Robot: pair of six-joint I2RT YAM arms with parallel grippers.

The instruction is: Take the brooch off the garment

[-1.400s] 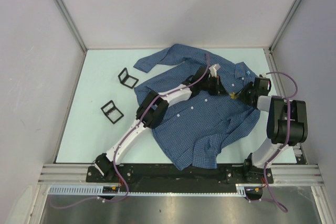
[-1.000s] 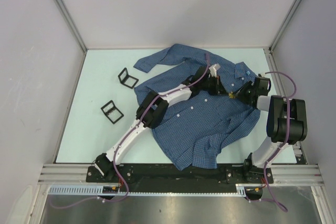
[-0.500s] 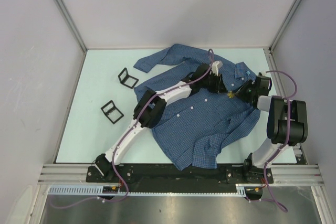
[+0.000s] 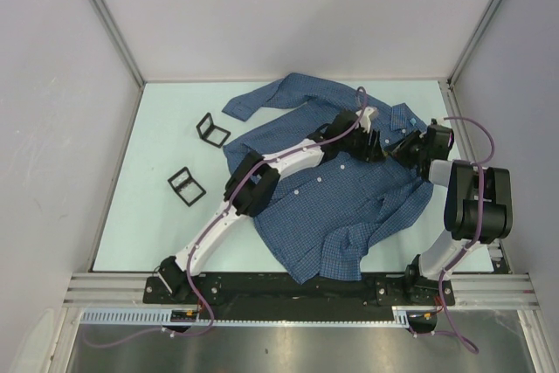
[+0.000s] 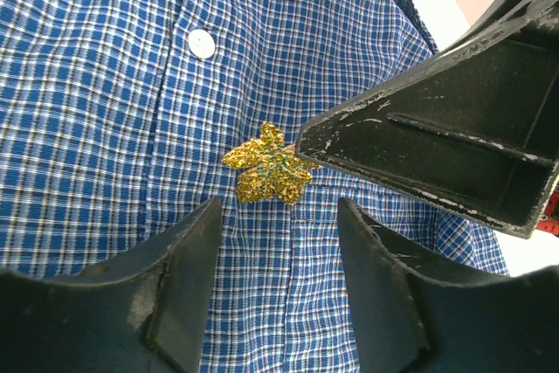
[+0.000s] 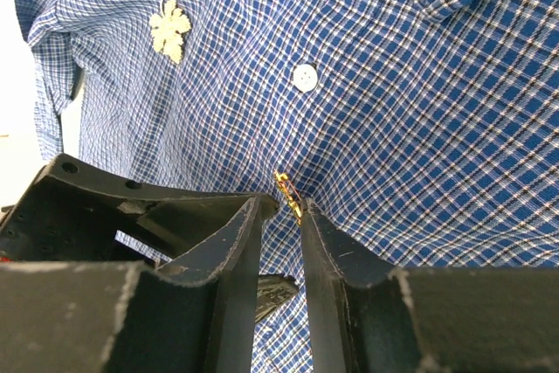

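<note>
The garment (image 4: pixel 332 207), a blue checked shirt (image 5: pixel 105 128), lies spread on the table. The brooch (image 5: pixel 268 174) is a gold glittery leaf held up off the shirt in my right gripper's fingertips. My left gripper (image 5: pixel 279 207) hovers open just above the cloth, the brooch a little beyond its fingertips. My right gripper (image 6: pixel 286 207) has its jaws nearly together on the edge of the brooch (image 6: pixel 289 196), and the cloth lies loose below it. One of its fingers (image 5: pixel 419 146) touches the brooch's right edge. In the top view, the left gripper (image 4: pixel 371 141) hides the brooch.
Two black wire frames (image 4: pixel 212 129) (image 4: pixel 185 186) sit on the pale table left of the shirt. A pale flower-shaped piece (image 6: pixel 169 29) is on the shirt farther off. White buttons (image 5: pixel 201 43) run down the placket. Both grippers crowd together near the collar.
My left gripper has opened, now covering the brooch in the top view. The right gripper has hardly moved.
</note>
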